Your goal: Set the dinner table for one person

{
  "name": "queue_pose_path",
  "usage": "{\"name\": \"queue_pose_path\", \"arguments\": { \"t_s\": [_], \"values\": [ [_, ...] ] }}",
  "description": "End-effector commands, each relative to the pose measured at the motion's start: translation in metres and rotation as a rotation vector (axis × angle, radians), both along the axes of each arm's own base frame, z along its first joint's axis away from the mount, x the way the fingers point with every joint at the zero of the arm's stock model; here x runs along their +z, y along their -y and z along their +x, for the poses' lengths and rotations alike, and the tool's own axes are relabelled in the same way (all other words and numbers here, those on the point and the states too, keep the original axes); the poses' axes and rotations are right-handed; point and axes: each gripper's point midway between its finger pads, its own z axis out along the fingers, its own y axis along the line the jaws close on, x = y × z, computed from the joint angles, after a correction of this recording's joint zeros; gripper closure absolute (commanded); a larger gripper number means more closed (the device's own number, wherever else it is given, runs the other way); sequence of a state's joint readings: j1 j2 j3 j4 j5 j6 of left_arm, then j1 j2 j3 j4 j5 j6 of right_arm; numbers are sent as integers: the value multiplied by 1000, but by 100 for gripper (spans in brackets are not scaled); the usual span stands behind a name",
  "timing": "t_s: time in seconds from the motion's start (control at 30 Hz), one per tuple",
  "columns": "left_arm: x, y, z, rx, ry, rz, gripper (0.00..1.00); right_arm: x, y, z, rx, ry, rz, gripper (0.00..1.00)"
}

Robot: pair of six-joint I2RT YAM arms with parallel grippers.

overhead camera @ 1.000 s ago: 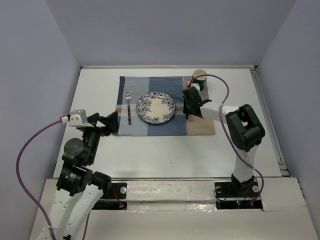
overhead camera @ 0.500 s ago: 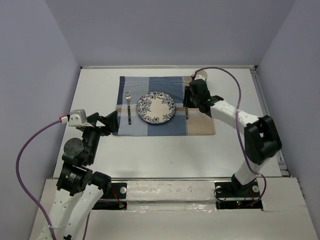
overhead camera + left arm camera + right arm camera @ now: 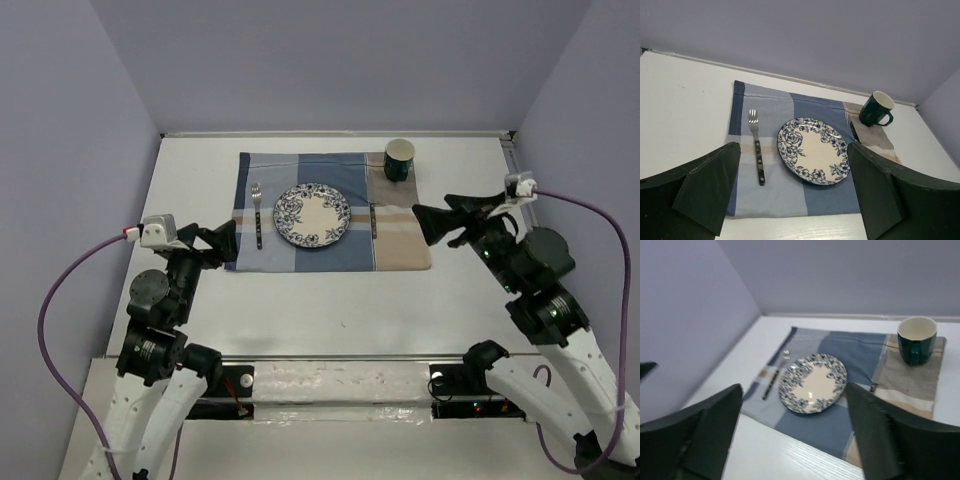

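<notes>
On the white dinner table (image 3: pixel 320 310) lies a blue-and-tan striped cloth (image 3: pixel 340 255). A blue-flowered plate (image 3: pixel 312 215) sits at its middle, with a fork (image 3: pixel 257 215) to its left and a dark-handled knife (image 3: pixel 372 218) to its right. A green mug (image 3: pixel 399 159) stands upright on the cloth's far right corner. My left gripper (image 3: pixel 222 243) hangs open at the cloth's near left corner, holding nothing. My right gripper (image 3: pixel 428 224) is open and empty just off the cloth's right edge. Both wrist views show the plate (image 3: pixel 812 156) (image 3: pixel 812 382) between wide-apart jaws.
Walls close in the table at the back and on both sides. A raised rail (image 3: pixel 535 240) runs along the right edge. Both arm bases stand at the near edge.
My right arm has drawn back from the knife's place by the plate to the cloth's right edge, and its jaws have opened. The knife stays on the cloth. The left arm has barely moved.
</notes>
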State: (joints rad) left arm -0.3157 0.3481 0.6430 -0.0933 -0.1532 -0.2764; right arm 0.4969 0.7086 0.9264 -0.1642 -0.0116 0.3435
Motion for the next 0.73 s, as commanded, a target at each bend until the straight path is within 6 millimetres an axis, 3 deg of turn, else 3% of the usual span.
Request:
{"name": "queue_pose_path", "arguments": {
  "t_s": [0.0, 0.03, 0.17, 0.23, 0.4, 0.63, 0.7],
  "values": [
    [28, 9, -8, -69, 117, -6, 1, 11, 19, -27, -15, 87, 39, 0],
    [41, 9, -15, -78, 171, -22, 1, 12, 29, -33, -54, 104, 59, 0],
    [56, 11, -27, -112, 212, -17, 1, 14, 46, -43, -107, 133, 65, 0],
    [71, 12, -34, -124, 242, -20, 1, 24, 64, -55, -169, 158, 91, 0],
    [80, 9, -48, -131, 240, -38, 1, 36, 106, -75, -323, 233, 166, 0],
    [62, 19, -52, -193, 196, -27, 1, 10, 100, -71, -301, 183, 125, 0],
    [64, 17, -54, -185, 199, -29, 1, 12, 98, -70, -293, 189, 82, 0]
  ]
}}
